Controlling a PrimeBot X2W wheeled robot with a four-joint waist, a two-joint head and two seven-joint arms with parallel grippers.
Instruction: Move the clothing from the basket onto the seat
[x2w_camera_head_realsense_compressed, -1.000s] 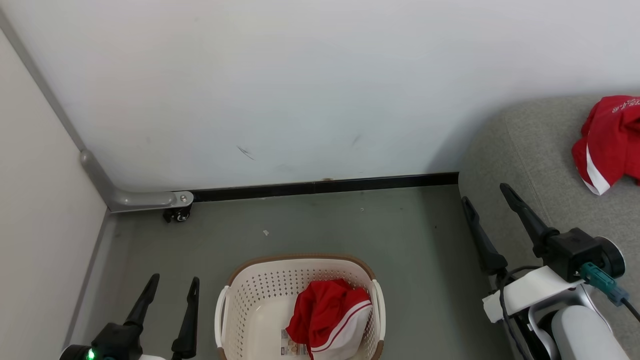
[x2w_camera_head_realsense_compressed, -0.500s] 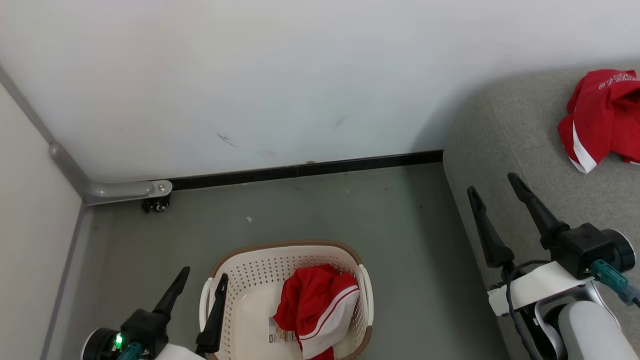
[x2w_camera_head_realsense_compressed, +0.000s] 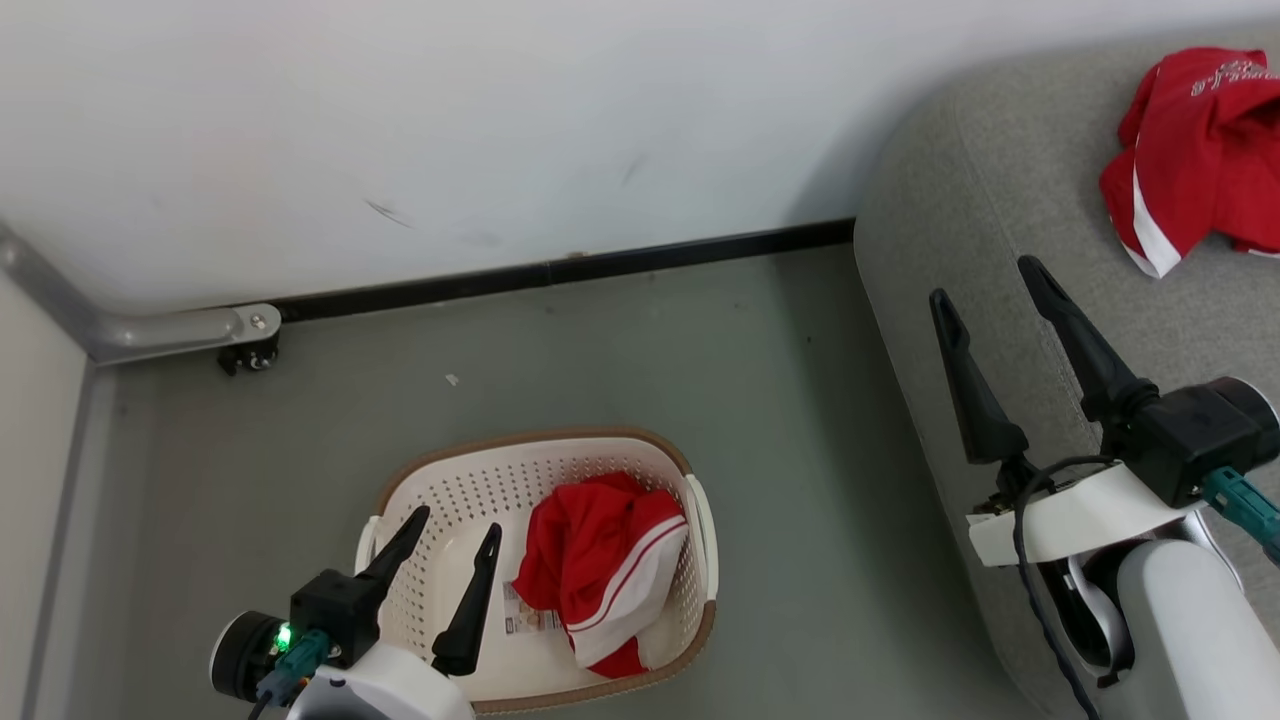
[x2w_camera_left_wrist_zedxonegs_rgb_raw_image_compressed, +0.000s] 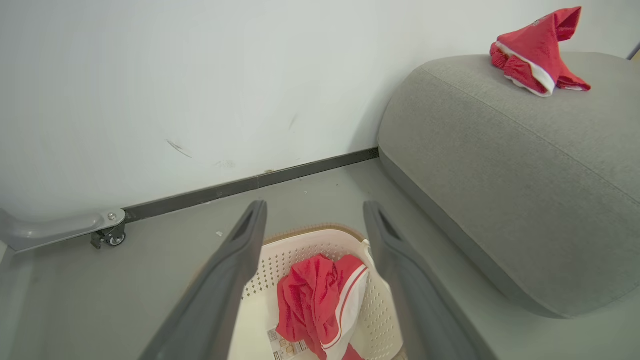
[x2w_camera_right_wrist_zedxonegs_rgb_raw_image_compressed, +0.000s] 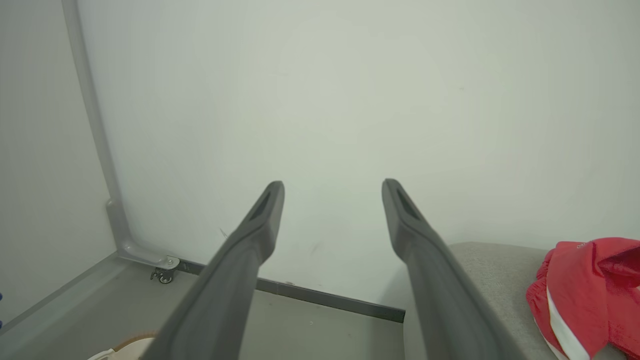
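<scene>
Two pieces of red clothing show. The crumpled garment (x2w_camera_head_realsense_compressed: 600, 560) lies in the right half of the basket (x2w_camera_head_realsense_compressed: 540, 436), with its white panel and thin stripes against the right wall. The bunched garment (x2w_camera_head_realsense_compressed: 1190, 150) lies on top of the seat (x2w_camera_head_realsense_compressed: 960, 200), close to the white wall (x2w_camera_head_realsense_compressed: 600, 100).

The left claw (x2w_camera_head_realsense_compressed: 457, 519) hangs over the left half of the basket with its fingers spread and nothing between them. In the left wrist view the crumpled garment shows in the gap between the two fingers, below them. The right claw (x2w_camera_head_realsense_compressed: 981, 279) is also spread and empty. It is over the seat's rounded end, well apart from the bunched garment, and points toward the wall.

The basket stands on the grey floor (x2w_camera_head_realsense_compressed: 800, 450), and a bare strip of floor lies between it and the seat. A sticker (x2w_camera_head_realsense_compressed: 528, 618) on the basket's bottom is partly tucked under the crumpled garment. A black skirting (x2w_camera_head_realsense_compressed: 560, 270) runs along the foot of the wall. At the left corner a grey metal bar (x2w_camera_head_realsense_compressed: 180, 328) ends over a small caster (x2w_camera_head_realsense_compressed: 245, 357). A white speck (x2w_camera_head_realsense_compressed: 452, 379) lies on the floor between basket and skirting.
</scene>
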